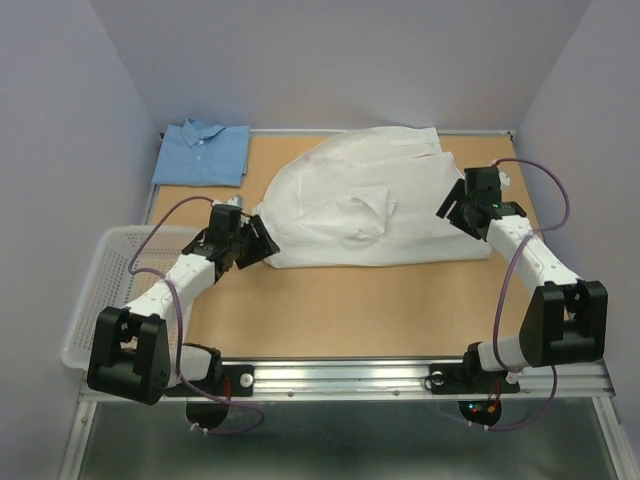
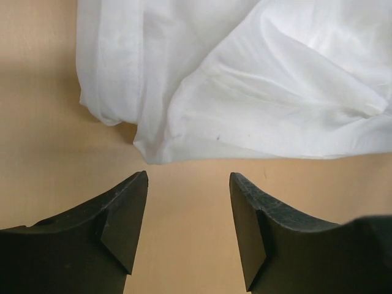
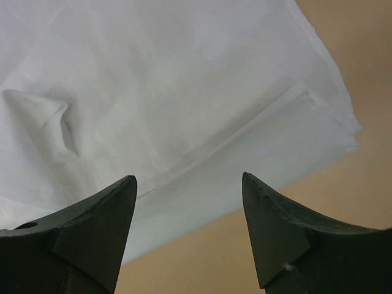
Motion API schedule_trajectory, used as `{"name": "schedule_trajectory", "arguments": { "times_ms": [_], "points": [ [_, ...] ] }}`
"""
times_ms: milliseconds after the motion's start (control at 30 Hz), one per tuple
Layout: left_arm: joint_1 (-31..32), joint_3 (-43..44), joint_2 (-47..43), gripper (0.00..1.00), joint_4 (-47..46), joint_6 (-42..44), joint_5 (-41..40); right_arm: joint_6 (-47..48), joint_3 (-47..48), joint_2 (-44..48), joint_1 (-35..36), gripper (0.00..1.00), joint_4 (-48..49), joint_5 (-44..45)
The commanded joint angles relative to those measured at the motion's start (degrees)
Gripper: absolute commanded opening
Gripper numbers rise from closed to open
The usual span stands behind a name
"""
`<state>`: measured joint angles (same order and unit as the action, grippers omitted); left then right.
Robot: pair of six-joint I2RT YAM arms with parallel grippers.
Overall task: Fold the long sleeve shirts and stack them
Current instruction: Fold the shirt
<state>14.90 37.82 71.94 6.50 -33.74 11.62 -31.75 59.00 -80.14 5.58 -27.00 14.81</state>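
Note:
The white long sleeve shirt [image 1: 365,205] lies partly folded and rumpled across the middle of the table. The light blue shirt [image 1: 203,153] sits folded at the far left corner. My left gripper [image 1: 257,243] hovers at the white shirt's near left corner, open, with bare table between its fingers; the cloth edge [image 2: 202,122] lies just ahead of my left gripper [image 2: 188,179]. At the shirt's right edge my right gripper [image 1: 452,203] stands open and holds nothing. In the right wrist view the white shirt [image 3: 184,110] fills the frame beyond my right gripper [image 3: 190,182].
A white mesh basket [image 1: 95,290] hangs off the table's left edge beside the left arm. The wooden table [image 1: 340,310] shows bare between the shirt and the arm bases. Purple walls close in the left, right and back.

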Motion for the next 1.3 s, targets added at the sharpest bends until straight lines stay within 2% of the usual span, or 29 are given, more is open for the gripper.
{"name": "schedule_trajectory", "arguments": {
  "times_ms": [0, 133, 267, 633, 1133, 1233, 1267],
  "points": [
    [-0.3, 5.9, -1.2, 0.65, 4.6, 4.0, -2.0, -3.9, -2.1, 2.4, -8.5, 0.74, 0.0, -5.3],
    [-0.2, 10.2, 2.1, 0.63, 5.6, 3.3, -4.8, -3.3, -2.0, 2.5, -9.3, 0.74, -0.5, -4.3],
    [0.0, 13.5, 6.8, 0.59, 5.1, 4.2, -4.3, -3.1, -2.3, 2.2, -9.3, 0.74, -0.9, -3.0],
    [0.7, 18.8, 18.9, 0.54, 5.9, 16.3, 1.6, -2.3, -3.7, 2.2, -9.5, 0.74, -1.0, -3.3],
    [2.6, 19.8, 22.7, 0.42, 5.6, 18.2, 4.6, -1.3, -3.3, 0.3, -11.8, 0.74, -0.9, -1.7],
    [2.6, 19.6, 22.5, 0.37, 5.5, 18.3, 4.7, -1.5, -3.0, -0.4, -13.2, 0.73, -0.9, -2.1],
    [2.6, 19.5, 22.4, 0.32, 5.6, 18.4, 4.7, -1.6, -2.8, -0.5, -13.6, 0.73, -0.9, -2.2]
  ]
}}
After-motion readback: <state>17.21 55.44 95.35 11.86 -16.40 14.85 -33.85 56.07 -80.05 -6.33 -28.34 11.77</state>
